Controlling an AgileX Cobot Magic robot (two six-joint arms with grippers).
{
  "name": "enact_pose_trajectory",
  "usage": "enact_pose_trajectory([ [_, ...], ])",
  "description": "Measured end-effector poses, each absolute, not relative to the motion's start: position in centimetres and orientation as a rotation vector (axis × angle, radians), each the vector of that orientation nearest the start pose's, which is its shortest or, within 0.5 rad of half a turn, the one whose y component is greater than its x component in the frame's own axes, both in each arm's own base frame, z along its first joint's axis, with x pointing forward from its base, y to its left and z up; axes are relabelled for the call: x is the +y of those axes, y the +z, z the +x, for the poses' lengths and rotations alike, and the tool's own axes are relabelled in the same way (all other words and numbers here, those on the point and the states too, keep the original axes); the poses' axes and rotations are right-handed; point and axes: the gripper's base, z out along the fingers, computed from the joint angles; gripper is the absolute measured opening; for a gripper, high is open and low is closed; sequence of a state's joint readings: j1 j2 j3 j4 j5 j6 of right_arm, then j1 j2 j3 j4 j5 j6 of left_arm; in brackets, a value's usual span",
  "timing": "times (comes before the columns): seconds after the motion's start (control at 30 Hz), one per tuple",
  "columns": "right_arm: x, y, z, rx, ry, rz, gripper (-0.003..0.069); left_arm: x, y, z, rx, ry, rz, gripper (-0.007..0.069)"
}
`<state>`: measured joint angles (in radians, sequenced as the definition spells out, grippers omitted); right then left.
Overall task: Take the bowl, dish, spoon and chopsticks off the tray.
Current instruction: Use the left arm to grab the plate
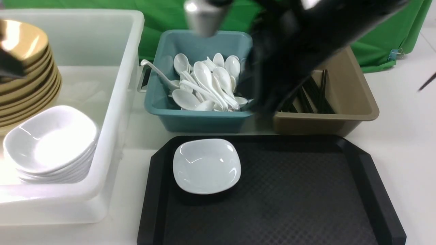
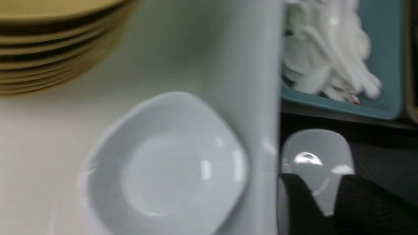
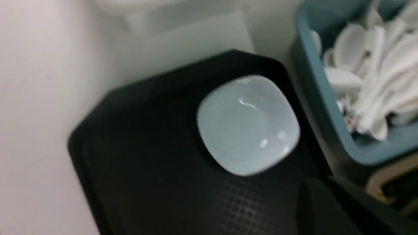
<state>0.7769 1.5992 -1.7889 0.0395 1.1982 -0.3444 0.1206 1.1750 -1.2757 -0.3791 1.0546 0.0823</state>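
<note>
On the black tray point(image 1: 289, 204) only a white squarish dish point(image 1: 206, 166) sits, at its far left corner; it also shows in the right wrist view point(image 3: 248, 125). Yellow bowls point(image 1: 24, 68) are stacked in the white bin. White spoons point(image 1: 207, 83) fill the teal bin and black chopsticks point(image 1: 315, 93) lie in the brown bin. My left gripper point(image 2: 316, 182) hangs over the white bin's wall with its jaws apart and nothing between them. The right gripper point(image 3: 323, 199) is shut and empty, a blurred black mass point(image 1: 272, 98) above the teal and brown bins.
The white bin point(image 1: 115, 112) at the left also holds a stack of white dishes point(image 1: 51, 143). The teal bin point(image 1: 197, 120) and brown bin point(image 1: 354, 105) stand side by side just behind the tray. A green cloth hangs at the back.
</note>
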Motion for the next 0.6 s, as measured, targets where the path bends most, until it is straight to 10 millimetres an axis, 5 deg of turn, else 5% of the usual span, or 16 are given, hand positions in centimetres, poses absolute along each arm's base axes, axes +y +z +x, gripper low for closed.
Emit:
enact_pose_trajectory([
  [0.13, 20.8, 42.5, 25.4, 2.211, 0.190, -1.169, 0.0020, -6.7, 38.1, 24.5, 2.447, -0.477, 0.088, 0.0006],
  [0.27, 18.9, 40.3, 26.2, 2.335, 0.158, -1.089, 0.0020, -12.5, 34.0, 26.8, 2.586, -0.453, 0.195, 0.0033],
  [0.4, 18.9, 36.7, 26.2, 2.427, 0.151, -1.119, 0.0020, -15.1, 29.6, 29.4, 2.729, -0.400, 0.210, 0.0139],
  [0.6, 19.2, 34.8, 26.0, 2.456, 0.204, -1.115, 0.0020, -16.2, 24.4, 32.8, 2.845, -0.288, 0.183, 0.0363],
])
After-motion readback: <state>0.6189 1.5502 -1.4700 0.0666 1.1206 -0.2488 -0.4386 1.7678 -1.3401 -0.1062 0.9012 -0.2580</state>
